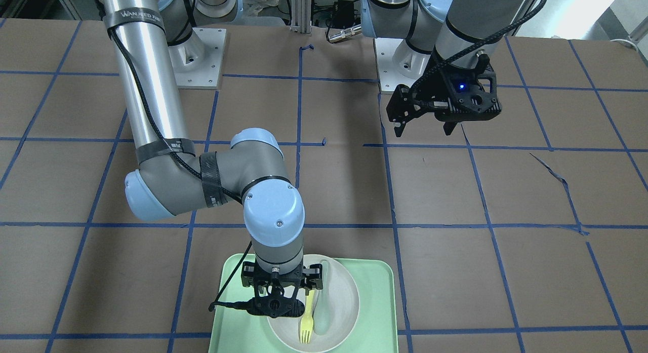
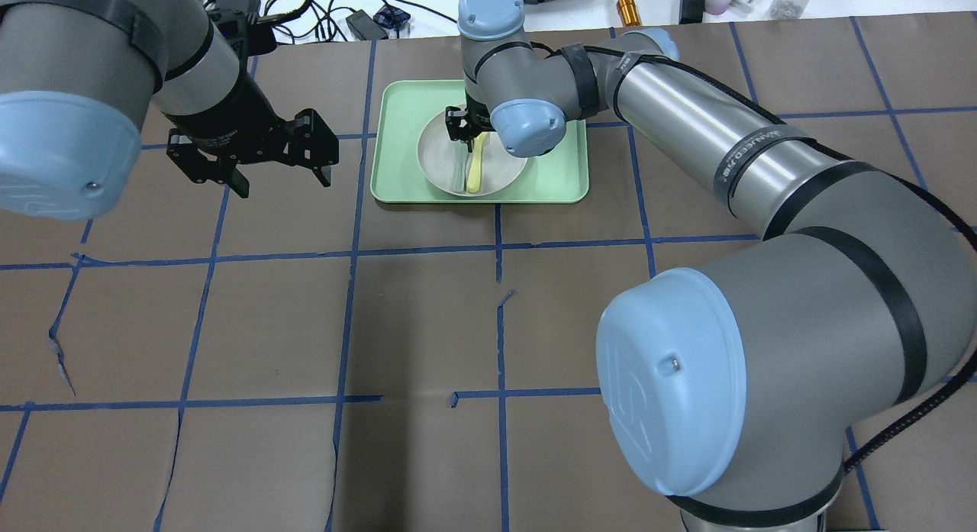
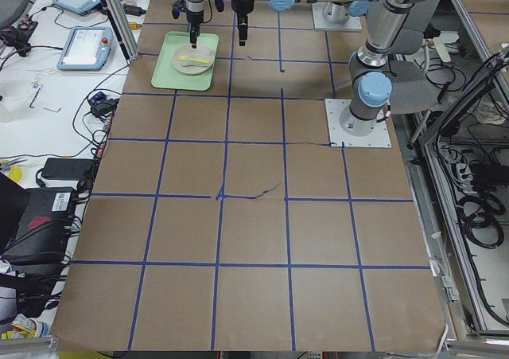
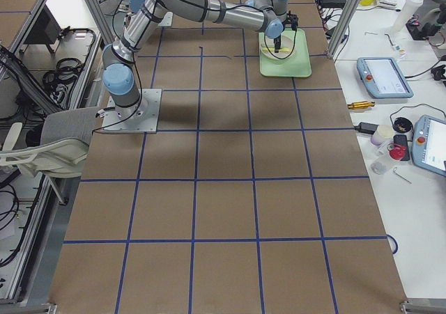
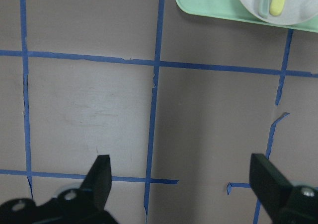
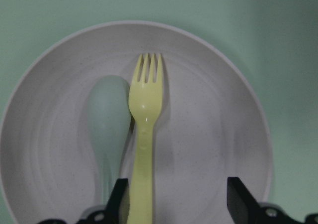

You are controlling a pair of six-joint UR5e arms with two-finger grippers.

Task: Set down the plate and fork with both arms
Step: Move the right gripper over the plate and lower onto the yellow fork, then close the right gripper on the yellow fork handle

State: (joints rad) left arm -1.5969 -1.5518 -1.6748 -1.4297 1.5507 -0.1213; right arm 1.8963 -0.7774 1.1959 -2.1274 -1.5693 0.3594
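The off-white plate (image 1: 345, 292) sits on the mint-green tray (image 1: 377, 312). The pale-yellow fork (image 1: 306, 323) lies in the plate beside a grey-green spoon (image 1: 324, 302). My right gripper (image 1: 304, 291) is low over the plate and open. In the right wrist view its fingers (image 6: 239, 200) straddle the handle of the fork (image 6: 145, 114), which is closer to the left finger, with the spoon (image 6: 107, 117) alongside on the plate (image 6: 213, 129). My left gripper (image 2: 282, 177) is open and empty, held above the bare table left of the tray (image 2: 553, 177).
The table is brown paper with a blue tape grid; the tape is torn in places (image 1: 554, 173). The left wrist view shows the tray's corner (image 5: 208, 5) and the plate's edge (image 5: 298, 13) ahead of the open left gripper (image 5: 181, 179). Arm bases (image 1: 200, 59) stand at the robot's side.
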